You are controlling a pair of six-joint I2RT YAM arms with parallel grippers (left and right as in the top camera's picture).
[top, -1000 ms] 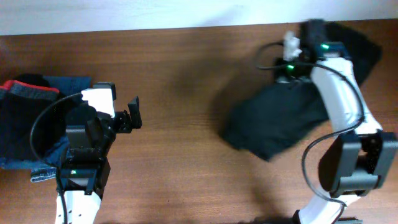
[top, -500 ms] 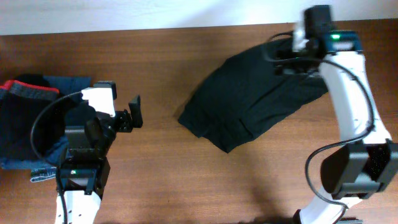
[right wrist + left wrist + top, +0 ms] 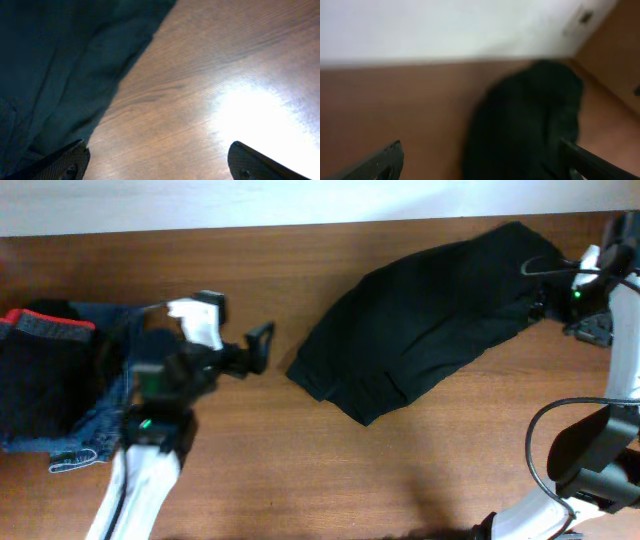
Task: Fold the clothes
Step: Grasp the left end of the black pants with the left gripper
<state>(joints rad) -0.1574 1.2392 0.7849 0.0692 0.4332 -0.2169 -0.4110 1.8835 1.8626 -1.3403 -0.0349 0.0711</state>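
The clothes [image 3: 430, 315], one large plain black garment, lie spread on the table right of centre, running from the far right down toward the middle. In the left wrist view the clothes [image 3: 530, 125] appear blurred ahead of the fingers. My left gripper [image 3: 256, 348] [image 3: 480, 155] is open and empty, a short way left of the garment's near corner. My right gripper [image 3: 560, 305] [image 3: 157, 150] is open at the garment's far right end. Only bare wood shows between its fingers, and the clothes [image 3: 60, 70] lie to their left.
At the left edge lies a pile: blue jeans [image 3: 85, 425] under a black piece with a red-and-grey band [image 3: 45, 328]. The wooden table [image 3: 300, 460] ends at a white wall [image 3: 445, 30] behind. Glare marks the wood [image 3: 255, 120] beside the right gripper.
My right gripper has opened, let go of the garment and moved right. The garment now lies spread out. My left arm has swung right toward it.
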